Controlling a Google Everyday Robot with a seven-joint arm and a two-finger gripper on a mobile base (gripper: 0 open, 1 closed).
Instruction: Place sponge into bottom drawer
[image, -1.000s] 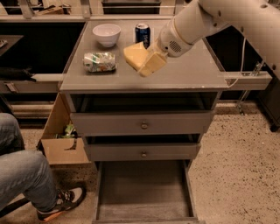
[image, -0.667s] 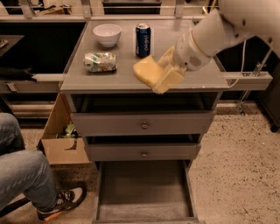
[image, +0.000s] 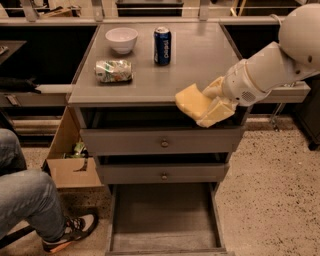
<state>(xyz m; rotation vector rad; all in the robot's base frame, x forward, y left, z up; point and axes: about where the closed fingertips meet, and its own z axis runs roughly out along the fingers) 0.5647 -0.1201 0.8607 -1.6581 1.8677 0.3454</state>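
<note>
Carrying the sponge (image: 190, 101): the gripper (image: 210, 105) has it pinched between its two pale fingers, one above and one below the foam.

Change vs 0.7 s ago: gripper and sponge have shifted down and to the right. Before, the sponge sat over the front edge of the cabinet top (image: 200, 55). Now it hangs just past that edge, in front of the dark gap above the top drawer (image: 150, 142), on the cabinet's right half. The arm comes in lower from the right.

The sponge is in the air, not touching the cabinet as far as visible, and well above the bottom drawer (image: 162, 215). That drawer is pulled out, grey floor bare. The middle drawer (image: 145, 173) is in, same as before.

Unchanged on top: white bowl (image: 121, 39), blue can (image: 162, 38), can lying on its side. The cardboard box (image: 70, 167) and the seated person's leg (image: 25, 200) on the left have not moved.
</note>
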